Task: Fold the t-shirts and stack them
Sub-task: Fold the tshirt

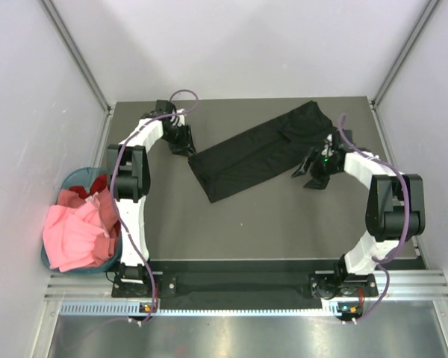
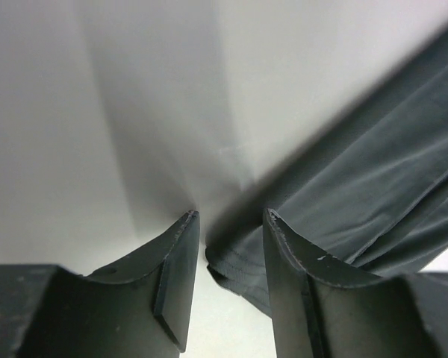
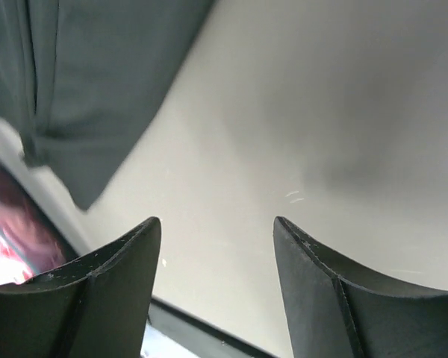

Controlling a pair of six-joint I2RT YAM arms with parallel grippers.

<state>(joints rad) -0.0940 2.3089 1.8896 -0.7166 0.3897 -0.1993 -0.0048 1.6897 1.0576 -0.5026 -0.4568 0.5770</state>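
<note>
Left of the table [image 1: 284,224], teal basket [image 1: 69,179] with pink and red t-shirts [image 1: 75,237]

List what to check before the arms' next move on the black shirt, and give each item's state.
1. Left gripper open and empty: ok.
2. Right gripper open and empty: ok.
3. Black shirt wholly on the table, lying as a long strip: ok.
4. Shirt's end in front of the left gripper: ok, it lies just past the fingertips.
5. Shirt's end between the right jaws: not ok. Only bare table shows there, and the cloth is off to one side.
6. Pink shirt out of the way in the basket: ok.
</note>
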